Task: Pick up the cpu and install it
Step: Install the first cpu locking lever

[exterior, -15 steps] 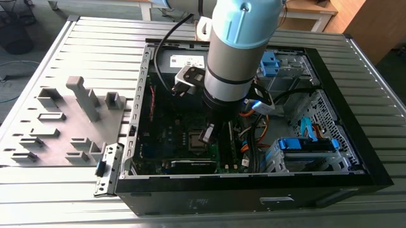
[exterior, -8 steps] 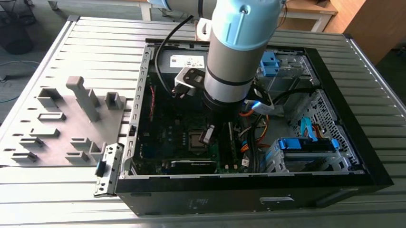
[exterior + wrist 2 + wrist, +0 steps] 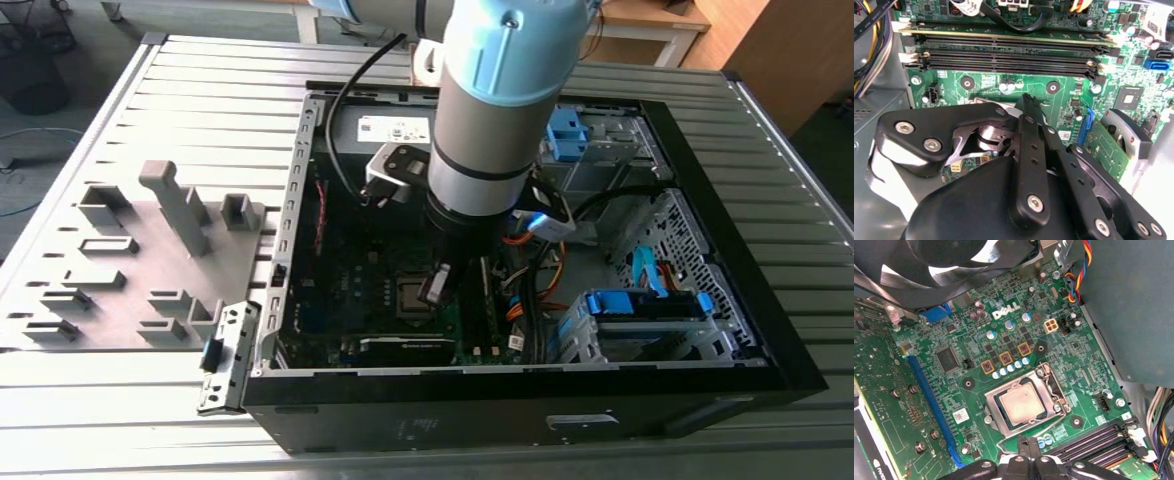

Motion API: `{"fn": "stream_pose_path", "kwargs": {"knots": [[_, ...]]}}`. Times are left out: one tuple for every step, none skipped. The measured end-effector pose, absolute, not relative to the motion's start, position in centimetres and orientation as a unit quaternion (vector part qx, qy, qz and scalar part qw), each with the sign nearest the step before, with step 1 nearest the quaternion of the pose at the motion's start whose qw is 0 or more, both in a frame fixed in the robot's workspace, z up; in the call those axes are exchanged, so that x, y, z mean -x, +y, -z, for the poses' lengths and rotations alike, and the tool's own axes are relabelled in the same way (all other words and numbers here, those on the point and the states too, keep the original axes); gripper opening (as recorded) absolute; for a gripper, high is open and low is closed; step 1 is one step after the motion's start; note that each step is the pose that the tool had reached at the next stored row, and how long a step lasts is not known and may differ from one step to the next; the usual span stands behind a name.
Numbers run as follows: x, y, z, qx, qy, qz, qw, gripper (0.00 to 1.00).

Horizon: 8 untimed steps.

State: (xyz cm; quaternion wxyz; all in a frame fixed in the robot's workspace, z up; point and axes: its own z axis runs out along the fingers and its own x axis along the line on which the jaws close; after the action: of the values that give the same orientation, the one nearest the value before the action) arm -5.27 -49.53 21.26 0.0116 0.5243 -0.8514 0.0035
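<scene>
Gripper (image 3: 1029,460) fingers pressed together, nothing between them; just beyond the fingertips, the cpu (image 3: 1023,403) lies flat in its socket (image 3: 1026,407) on the green motherboard (image 3: 979,350); farther off, a black fan (image 3: 954,265); computer case (image 3: 747,330) encloses all.

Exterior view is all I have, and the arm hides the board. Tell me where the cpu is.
Observer: In the first wrist view the cpu lies flat in the socket on the motherboard, metal top uncovered.
Operator: Report the gripper against it.
Observer: In that same view the gripper hangs just past the socket's rim, off the cpu's top.
Operator: Check the memory slots.
Observer: In the second wrist view the memory slots hold one stick.
</scene>
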Motion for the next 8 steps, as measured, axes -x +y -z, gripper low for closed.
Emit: {"fn": "stream_pose_path", "kwargs": {"knots": [[5.31,-49.53,-21.26,-0.524,-0.851,-0.004,0.012,0.11],[5.34,-49.53,-21.26,-0.524,-0.851,-0.005,0.013,0.11],[5.37,-49.53,-21.26,-0.524,-0.851,-0.006,0.013,0.11],[5.39,-49.53,-21.26,-0.524,-0.851,-0.007,0.014,0.11],[5.4,-49.52,-21.25,-0.524,-0.851,-0.007,0.014,0.11],[5.41,-49.52,-21.25,-0.524,-0.851,-0.007,0.014,0.11],[5.42,-49.49,-21.24,-0.525,-0.851,-0.007,0.014,0.11],[5.42,-49.47,-21.24,-0.525,-0.851,-0.008,0.014,0.11]]}}
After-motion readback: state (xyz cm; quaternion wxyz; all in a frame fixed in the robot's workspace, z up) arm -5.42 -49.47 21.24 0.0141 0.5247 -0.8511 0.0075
